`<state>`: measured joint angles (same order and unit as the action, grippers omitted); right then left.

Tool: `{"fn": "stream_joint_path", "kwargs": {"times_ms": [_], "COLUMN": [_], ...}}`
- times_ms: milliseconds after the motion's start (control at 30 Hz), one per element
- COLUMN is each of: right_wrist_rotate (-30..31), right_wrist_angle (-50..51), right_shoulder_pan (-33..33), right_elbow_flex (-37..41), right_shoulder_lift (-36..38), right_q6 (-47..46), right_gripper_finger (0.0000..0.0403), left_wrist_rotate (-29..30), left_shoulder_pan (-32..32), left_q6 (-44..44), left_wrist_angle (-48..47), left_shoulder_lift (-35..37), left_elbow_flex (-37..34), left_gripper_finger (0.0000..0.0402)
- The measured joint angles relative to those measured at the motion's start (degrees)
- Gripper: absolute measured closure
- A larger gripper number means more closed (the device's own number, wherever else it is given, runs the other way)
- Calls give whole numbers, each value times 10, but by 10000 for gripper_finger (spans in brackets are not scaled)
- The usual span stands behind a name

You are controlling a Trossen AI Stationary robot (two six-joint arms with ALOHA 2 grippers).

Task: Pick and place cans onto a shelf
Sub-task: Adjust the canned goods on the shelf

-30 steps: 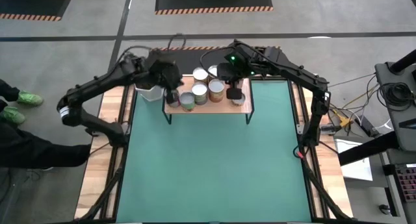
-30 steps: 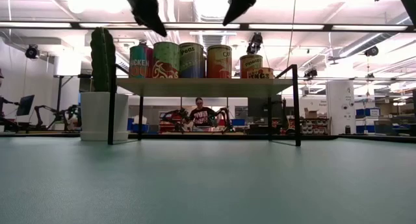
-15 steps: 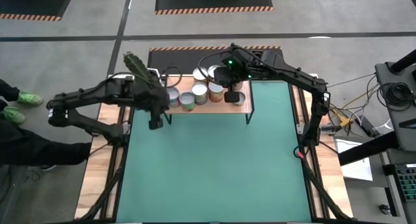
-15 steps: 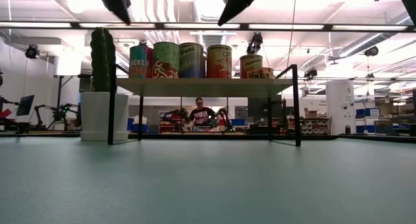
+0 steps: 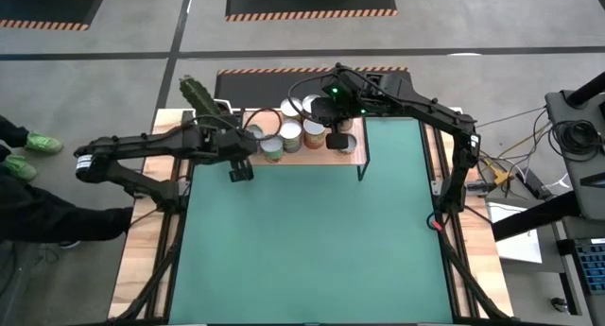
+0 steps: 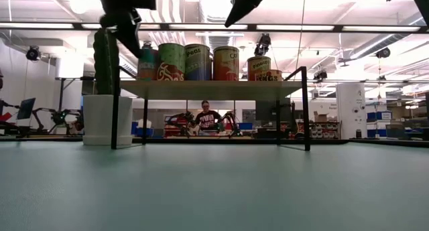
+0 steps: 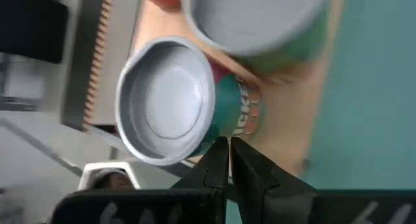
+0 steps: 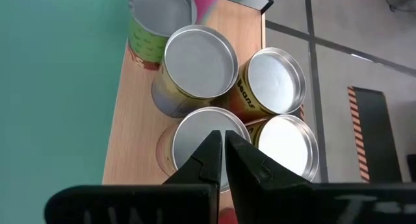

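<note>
High view showed the closed, empty left gripper (image 5: pixel 240 171) had pulled back from the cans (image 5: pixel 288 135) on the shelf (image 5: pixel 352 157) at upper centre, while the closed right gripper (image 5: pixel 338 139) stayed above them, suggesting placing was finished.

Overhead view. Shelf (image 5: pixel 364 154) at the table's (image 5: pixel 312 241) twelve o'clock edge, carrying clustered cans (image 5: pixel 290 134). Left gripper (image 5: pixel 240 172), empty, at the shelf's seven o'clock corner; right gripper (image 5: pixel 337 140) above the cans. Cactus (image 5: pixel 198 95) at ten o'clock.

The high view looks straight down on the table, the low view level across it, both wrist views closely down on the shelf's (image 5: pixel 301 148) cans (image 8: pixel 199 60).
</note>
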<state>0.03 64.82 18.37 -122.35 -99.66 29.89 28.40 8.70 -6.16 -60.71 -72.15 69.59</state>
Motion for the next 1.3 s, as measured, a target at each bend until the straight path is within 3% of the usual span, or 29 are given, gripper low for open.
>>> {"fn": "stream_joint_path", "kwargs": {"times_ms": [200,400,500,667,767,933,1133,1300], "right_wrist_rotate": [0,0,0,0,0,0,0,0], "right_wrist_angle": [0,15,16,18,19,21,22,22], "right_shoulder_pan": [0,0,0,0,0,0,0,0], "right_elbow_flex": [0,0,3,4,4,4,5,5], "right_shoulder_lift": [0,0,0,-1,-1,-1,-1,-1], "right_q6": [-7,-15,-15,-13,-13,-14,-17,-18], "right_gripper_finger": [394,394,394,394,394,394,394,394], "left_wrist_rotate": [111,114,78,-79,-133,-145,-143,-101], "left_shoulder_pan": [10,8,8,8,8,8,8,9], "left_q6": [-9,-11,-14,-65,-93,-113,-114,-114], "left_wrist_angle": [18,19,34,119,164,212,198,173], "left_shoulder_lift": [-29,-31,-20,1,7,-3,-40,-56], "left_elbow_flex": [21,40,46,46,45,45,45,45], "left_gripper_finger": [402,402,402,402,402,402,402,402]}}
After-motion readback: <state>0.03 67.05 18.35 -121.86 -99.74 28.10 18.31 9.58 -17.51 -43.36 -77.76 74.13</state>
